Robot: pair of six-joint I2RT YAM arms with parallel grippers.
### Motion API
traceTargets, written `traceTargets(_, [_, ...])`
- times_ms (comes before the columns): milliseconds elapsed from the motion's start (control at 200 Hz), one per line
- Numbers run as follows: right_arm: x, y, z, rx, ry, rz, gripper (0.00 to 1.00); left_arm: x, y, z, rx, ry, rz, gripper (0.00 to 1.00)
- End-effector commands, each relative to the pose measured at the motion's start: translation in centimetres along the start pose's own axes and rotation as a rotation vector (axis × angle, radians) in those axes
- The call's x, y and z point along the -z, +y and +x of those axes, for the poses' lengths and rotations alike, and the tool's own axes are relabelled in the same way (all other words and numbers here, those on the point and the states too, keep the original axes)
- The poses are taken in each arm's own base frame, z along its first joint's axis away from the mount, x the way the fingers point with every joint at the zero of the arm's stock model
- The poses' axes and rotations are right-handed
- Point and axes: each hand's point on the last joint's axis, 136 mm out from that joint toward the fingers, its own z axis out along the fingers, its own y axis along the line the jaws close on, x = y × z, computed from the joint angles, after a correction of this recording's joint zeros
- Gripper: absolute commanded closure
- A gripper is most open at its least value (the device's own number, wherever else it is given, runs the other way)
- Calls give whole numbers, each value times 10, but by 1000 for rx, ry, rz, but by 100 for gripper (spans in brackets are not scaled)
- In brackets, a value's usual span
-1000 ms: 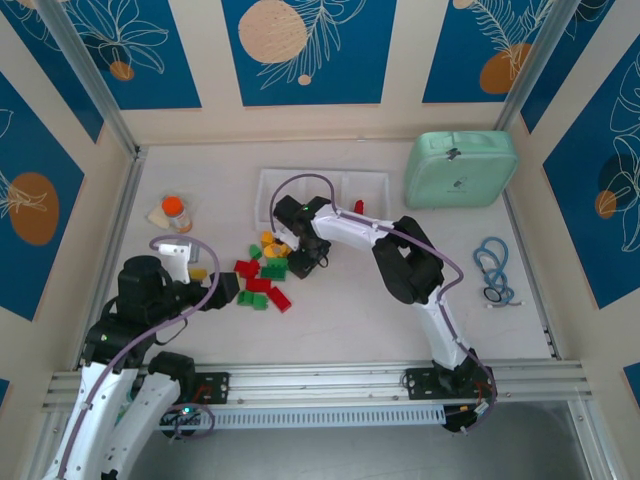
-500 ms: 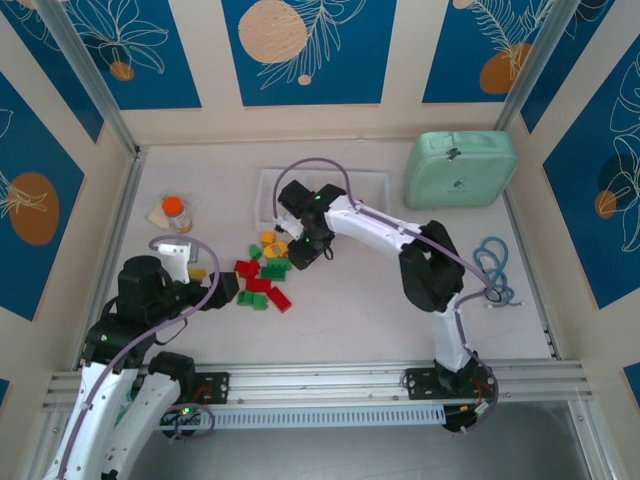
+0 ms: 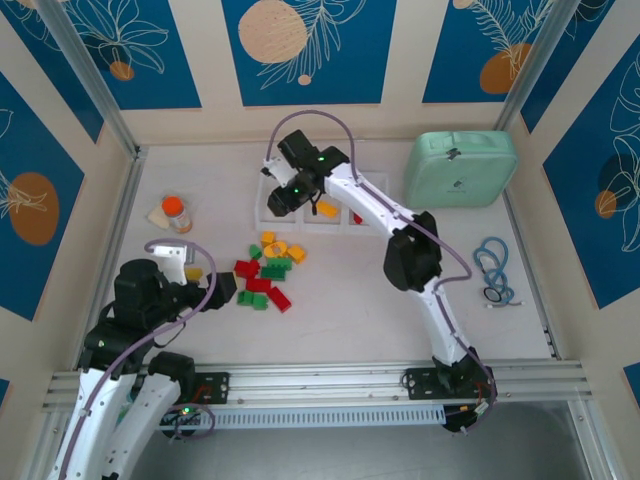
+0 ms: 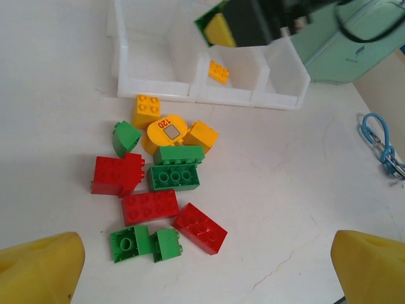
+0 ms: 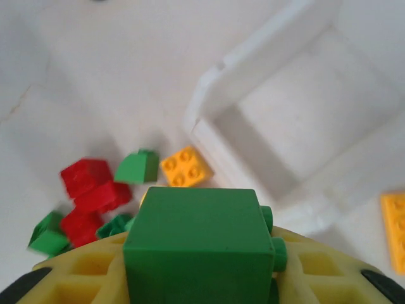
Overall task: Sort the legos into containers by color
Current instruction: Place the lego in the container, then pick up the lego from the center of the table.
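Gripping a green brick (image 5: 199,247) between its pads, my right gripper (image 3: 284,196) hangs over the left compartment of the white tray (image 4: 158,94). A yellow brick (image 4: 219,71) lies in the middle compartment. The loose legos (image 4: 161,183) sit bunched on the worktop (image 3: 350,300) just short of the tray's near wall. My left gripper (image 4: 202,278) hovers wide open on the left side of the pile, apart from it. Right of the pile I have bare worktop out to the blue cord (image 3: 492,268). The mint-green case (image 3: 460,168) stands near the tray's right end.
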Motion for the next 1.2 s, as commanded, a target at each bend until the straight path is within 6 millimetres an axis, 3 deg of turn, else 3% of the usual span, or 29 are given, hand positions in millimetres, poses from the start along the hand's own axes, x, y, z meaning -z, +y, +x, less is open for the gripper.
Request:
traceTargets(0, [-15,1,-1,94,25,-4,78,0,3,-2,-22,-16,-14,1])
traceTargets(195, [-34,-19,-6,180,36,69,71,0,3,-3,-20,-14,-14,1])
traceTargets(285, [-35,-24,-5,198,41,99,56,-2,3,-2,-18,-8,-13,0])
traceTargets(380, [-32,-23,-5,219,44,117,29,-4,5,-1,-12,5,-17,1])
traceTargets(500, [-20,-18,-12,230,24,152,18,-6,8,-1,-4,13,-29,1])
traceTargets(685, [17,-5,-8,191,16,167,14,-4,18,-3,-2,-4,-85,1])
traceTargets(900, [51,18,35,170,21,80,15,-6,18,-3,1,-1,-81,1])
traceTargets(1066, [49,18,75,128,27,41,16,-8,19,-3,8,10,-81,1])
traceTargets(1196, [36,21,93,54,63,-6,23,-8,19,-3,9,11,-81,1])
